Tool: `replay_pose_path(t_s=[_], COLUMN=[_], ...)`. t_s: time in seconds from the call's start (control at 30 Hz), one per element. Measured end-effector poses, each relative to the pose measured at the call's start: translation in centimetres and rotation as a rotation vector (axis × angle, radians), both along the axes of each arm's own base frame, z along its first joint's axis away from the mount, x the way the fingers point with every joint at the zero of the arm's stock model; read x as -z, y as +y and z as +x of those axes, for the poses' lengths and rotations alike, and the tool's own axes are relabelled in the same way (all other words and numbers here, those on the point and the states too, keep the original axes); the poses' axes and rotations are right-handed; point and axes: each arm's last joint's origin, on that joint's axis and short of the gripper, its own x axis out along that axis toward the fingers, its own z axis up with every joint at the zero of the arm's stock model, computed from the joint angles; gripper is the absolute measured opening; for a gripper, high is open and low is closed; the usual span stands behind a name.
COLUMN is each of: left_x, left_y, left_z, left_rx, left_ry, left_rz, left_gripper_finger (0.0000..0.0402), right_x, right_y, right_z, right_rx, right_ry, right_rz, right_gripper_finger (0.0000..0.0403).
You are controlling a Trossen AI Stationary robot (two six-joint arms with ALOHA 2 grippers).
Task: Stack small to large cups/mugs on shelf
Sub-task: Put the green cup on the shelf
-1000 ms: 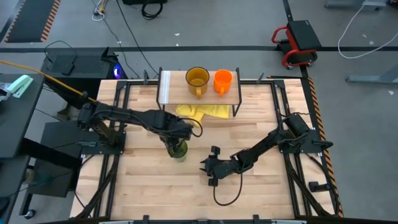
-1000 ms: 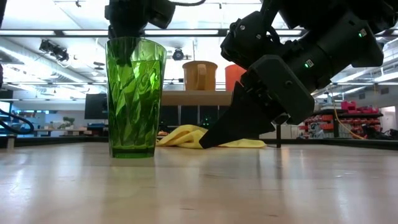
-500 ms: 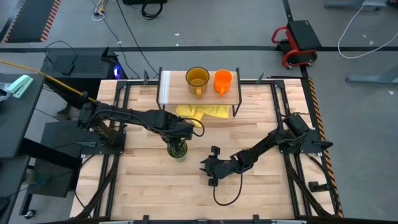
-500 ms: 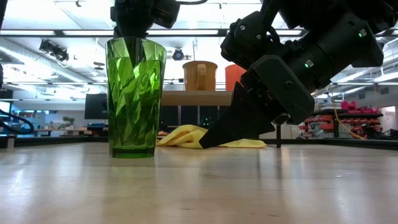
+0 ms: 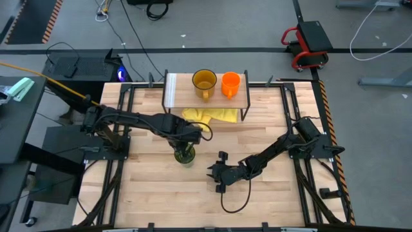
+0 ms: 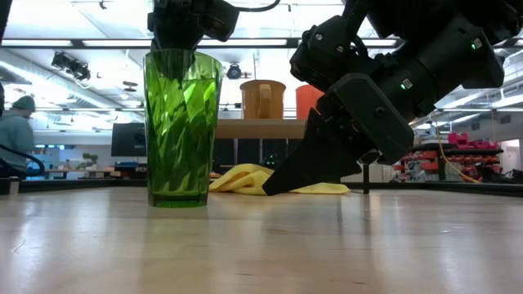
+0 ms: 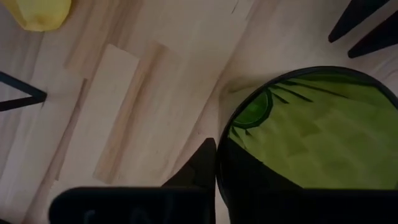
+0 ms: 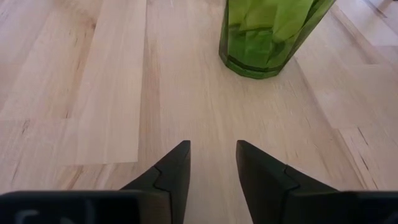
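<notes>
We just clamp the left gripper point(image 5: 185, 149) shut on the green tumbler point(image 6: 182, 129) rim mid-table, so it's ready to lift toward the shelf point(image 5: 174, 90); right gripper point(image 8: 211, 163) waits nearby, fingers apart, empty.

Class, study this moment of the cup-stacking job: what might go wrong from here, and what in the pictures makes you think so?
1. The left gripper pinches only the rim of the green tumbler; lifted, the tall cup might tilt or slip.
2. The amber mug and orange mug already stand on the shelf; the tumbler might knock them.
3. The right gripper waits nearby, open, and might be bumped.
</notes>
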Motion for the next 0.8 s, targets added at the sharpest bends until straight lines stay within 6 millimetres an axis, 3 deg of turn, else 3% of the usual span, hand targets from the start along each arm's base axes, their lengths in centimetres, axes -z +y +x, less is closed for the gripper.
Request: replay_pose_path(t_s=[0.5, 0.8], left_x=[-0.6, -3.9], left_y=[0.0, 0.1], left_z=[0.0, 0.0], left_rx=[0.0, -0.014], left_ry=[0.0, -0.044], left_rz=[-0.031, -0.037], left_gripper_finger=[0.0012, 0.0012], right_x=[0.0, 0.0], right_y=[0.0, 0.3], right_z=[0.0, -0.1], right_rx=[0.0, -0.014], right_ry=[0.005, 0.006], right_rz=[-0.002, -0.01], right_gripper_finger=[0.0127, 0.0115])
